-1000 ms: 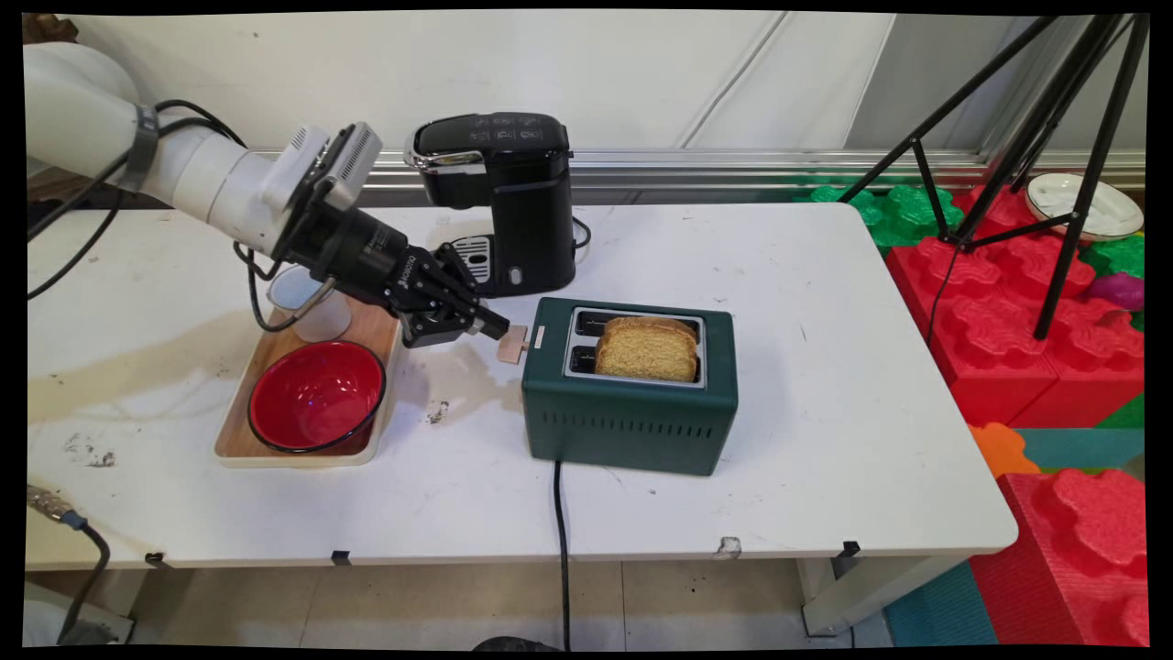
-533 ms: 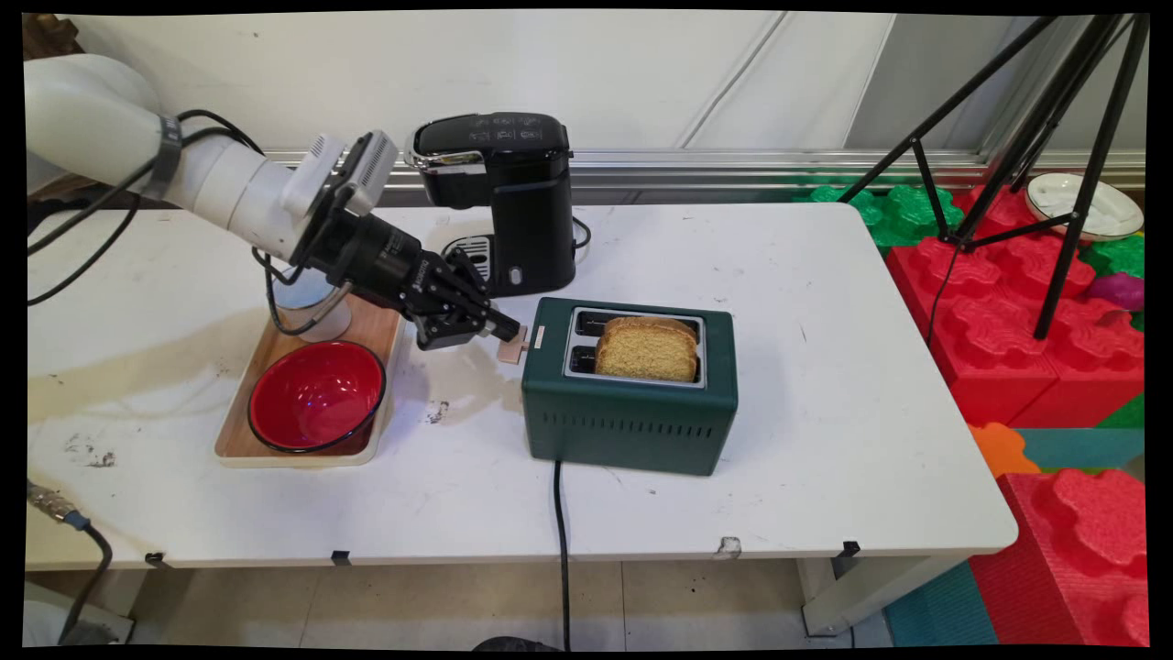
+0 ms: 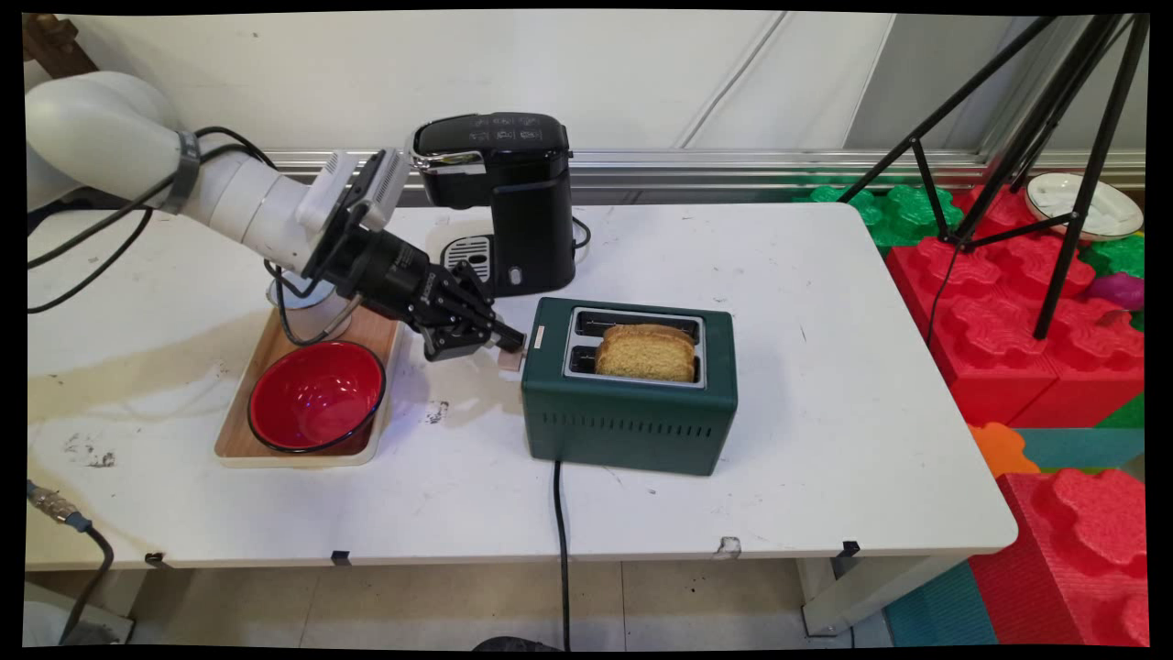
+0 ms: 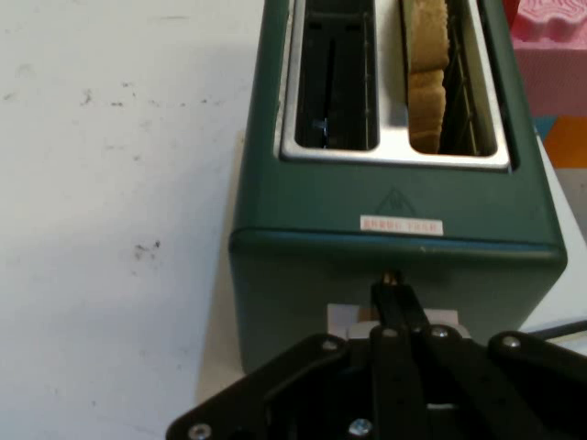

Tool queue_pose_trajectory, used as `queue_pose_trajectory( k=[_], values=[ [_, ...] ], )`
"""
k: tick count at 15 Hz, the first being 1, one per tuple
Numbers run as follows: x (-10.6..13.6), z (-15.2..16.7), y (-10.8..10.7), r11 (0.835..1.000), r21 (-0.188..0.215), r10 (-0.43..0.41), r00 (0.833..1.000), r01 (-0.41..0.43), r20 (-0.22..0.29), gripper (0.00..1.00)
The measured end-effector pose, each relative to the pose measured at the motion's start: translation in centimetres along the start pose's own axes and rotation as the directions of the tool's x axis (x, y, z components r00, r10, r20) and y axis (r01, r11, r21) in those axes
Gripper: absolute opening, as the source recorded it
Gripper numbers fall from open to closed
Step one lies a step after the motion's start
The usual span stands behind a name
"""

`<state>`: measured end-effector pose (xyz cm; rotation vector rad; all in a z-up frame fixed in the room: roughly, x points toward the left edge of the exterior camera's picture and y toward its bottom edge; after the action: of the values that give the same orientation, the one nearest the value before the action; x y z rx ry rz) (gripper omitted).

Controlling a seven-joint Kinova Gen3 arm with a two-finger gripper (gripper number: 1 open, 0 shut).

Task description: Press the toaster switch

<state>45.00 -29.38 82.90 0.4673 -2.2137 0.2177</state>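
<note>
At the green toaster's (image 3: 630, 396) left end, gripper (image 3: 509, 342) fingers closed together, pressing on the pale lever (image 3: 509, 360). Best kept centred on the lever, pushing straight down so the tips don't slip off. Bread slice (image 3: 647, 352) sits in the near slot. Red bowl (image 3: 316, 396) on wooden tray (image 3: 274, 341) left; black coffee maker (image 3: 499, 197) behind, neither blocking.

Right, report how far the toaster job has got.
Done: a bread slice is loaded in the nearer slot of the green toaster; the other slot is empty. In hand: the gripper, fingers shut together, has its tip at the pale lever on the toaster's left end, apparently on top of it. Left: the bread's top stands above the slot rim, so the lever probably isn't fully down yet.
</note>
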Motion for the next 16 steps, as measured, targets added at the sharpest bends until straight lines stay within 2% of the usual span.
queue_pose_trajectory(
  k=[16],
  values=[
    [-2.3,1.3,-0.1,1.0,0.0,-0.005,0.999,0.005,0.044,0.0]
  ],
)
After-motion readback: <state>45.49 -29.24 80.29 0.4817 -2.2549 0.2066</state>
